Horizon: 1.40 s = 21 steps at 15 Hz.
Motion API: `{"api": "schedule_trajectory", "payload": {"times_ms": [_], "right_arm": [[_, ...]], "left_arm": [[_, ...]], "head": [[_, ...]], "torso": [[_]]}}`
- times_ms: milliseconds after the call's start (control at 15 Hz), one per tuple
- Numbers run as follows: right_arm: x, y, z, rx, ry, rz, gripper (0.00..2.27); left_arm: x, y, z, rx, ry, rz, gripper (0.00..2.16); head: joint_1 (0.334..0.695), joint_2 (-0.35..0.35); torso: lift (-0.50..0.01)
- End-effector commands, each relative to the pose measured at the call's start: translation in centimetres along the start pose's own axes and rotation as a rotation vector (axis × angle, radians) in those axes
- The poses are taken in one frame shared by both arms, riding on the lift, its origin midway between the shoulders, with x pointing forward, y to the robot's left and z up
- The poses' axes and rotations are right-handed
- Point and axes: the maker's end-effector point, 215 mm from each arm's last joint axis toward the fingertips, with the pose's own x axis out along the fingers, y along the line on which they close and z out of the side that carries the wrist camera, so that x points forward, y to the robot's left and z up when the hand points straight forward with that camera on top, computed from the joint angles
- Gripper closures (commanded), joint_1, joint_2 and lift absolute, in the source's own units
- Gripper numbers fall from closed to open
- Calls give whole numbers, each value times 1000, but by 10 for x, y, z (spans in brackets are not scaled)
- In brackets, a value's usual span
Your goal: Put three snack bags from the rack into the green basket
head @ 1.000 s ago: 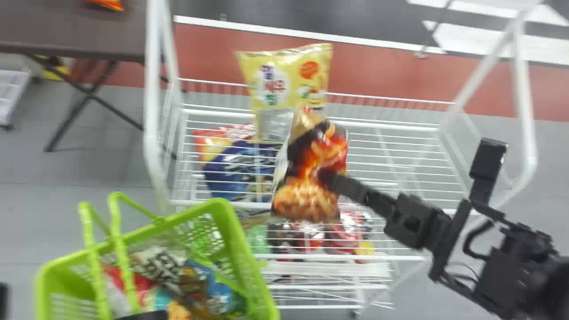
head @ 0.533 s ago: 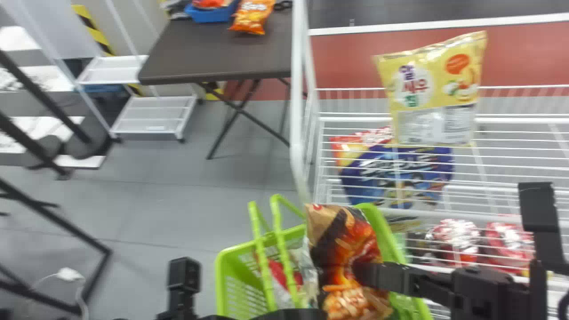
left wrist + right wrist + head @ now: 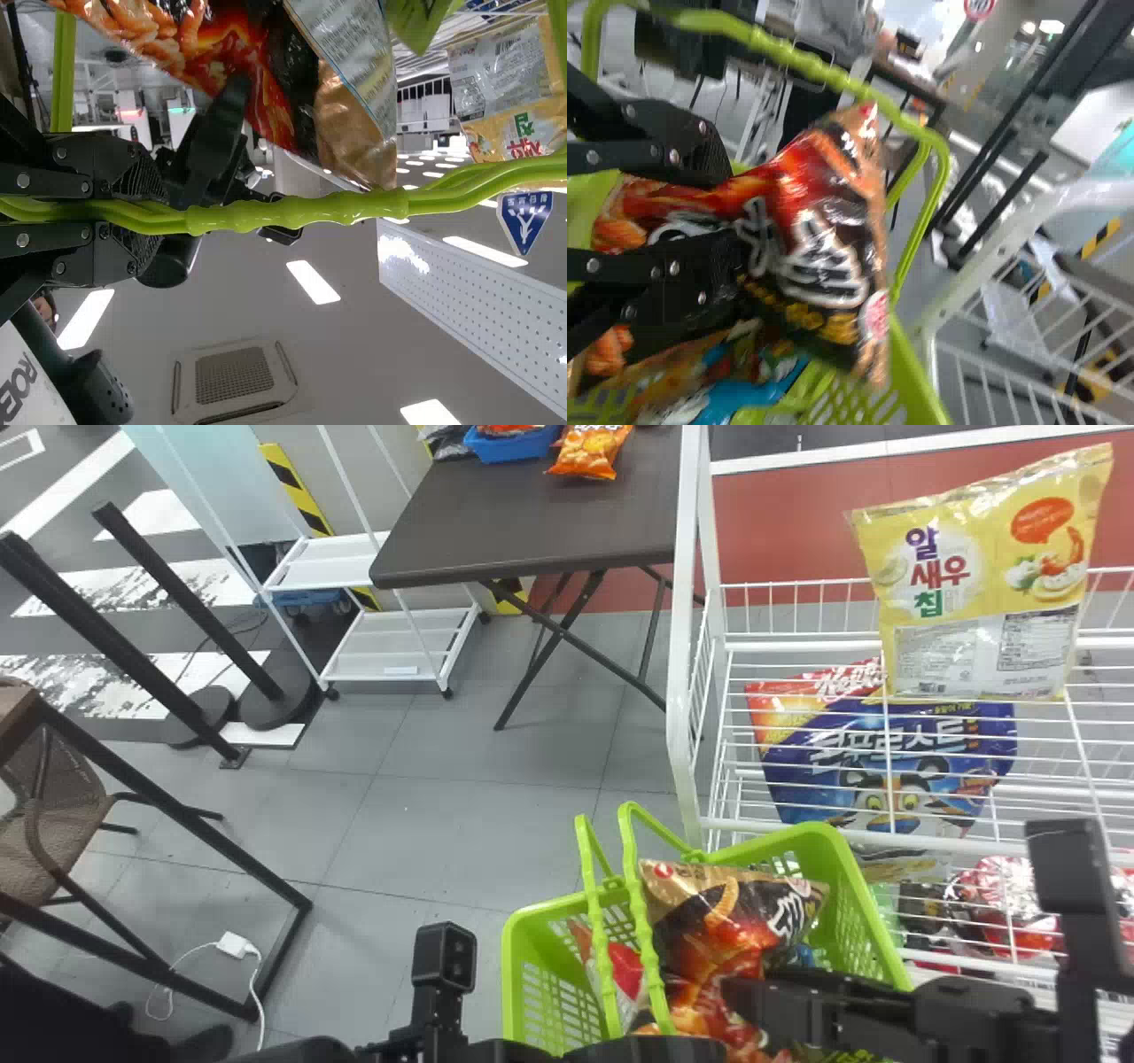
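Looking past the work, grey floor tiles (image 3: 461, 824), with a dark folding table (image 3: 532, 522) at the far side and a white wire rack (image 3: 788, 837) on the right. On the rack, to be seen upright, a yellow shrimp-chip bag (image 3: 983, 576), and below it, behind wires, a blue cereal bag (image 3: 886, 762). Down in front, a green basket (image 3: 558, 1001) with other packets inside. Over its opening, being let go by the parting fingers of the right gripper (image 3: 744, 1001), a black-and-red snack bag (image 3: 709, 921), reaching well out past the fingertips and bunched between them. Closed around the basket handle (image 3: 292, 211), the left gripper (image 3: 656, 1052). Crossed in front by green handles in the head view, the snack bag; cut off at its lower end by the bottom edge. Hard to make out against dark print, the right fingertips.
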Motion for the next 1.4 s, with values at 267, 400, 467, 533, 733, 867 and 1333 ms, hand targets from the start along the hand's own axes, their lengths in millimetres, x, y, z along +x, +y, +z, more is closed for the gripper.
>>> {"api": "schedule_trajectory", "payload": {"times_ms": [267,400,467,533,733,867,1333], "right_arm": [[-90,-16,63,-45,-191,-112,33],[-131,-64,99,-164,-370,-315,36],[-152,-84,115,-246,-459,-417,36],[-172,-100,125,-319,-541,-499,36],[-213,-123,117,-458,-677,-658,43],[-225,-128,100,-502,-711,-721,49],[-235,-112,76,-604,-761,-796,70]], "left_arm": [[-9,1,-3,-9,-20,5,2148],[-10,1,-5,-9,-21,5,2148],[-10,2,-4,-7,-22,5,2148],[-9,1,-5,-7,-20,5,2148],[-11,2,-7,-14,-21,7,2148],[-12,4,-11,-19,-22,10,2148],[-24,1,-34,12,-63,10,2148]], "head": [[695,297],[695,223],[695,180],[695,133],[695,-72],[695,-135],[695,-228]], "torso": [[0],[0],[0],[0],[0],[0],[0]]}}
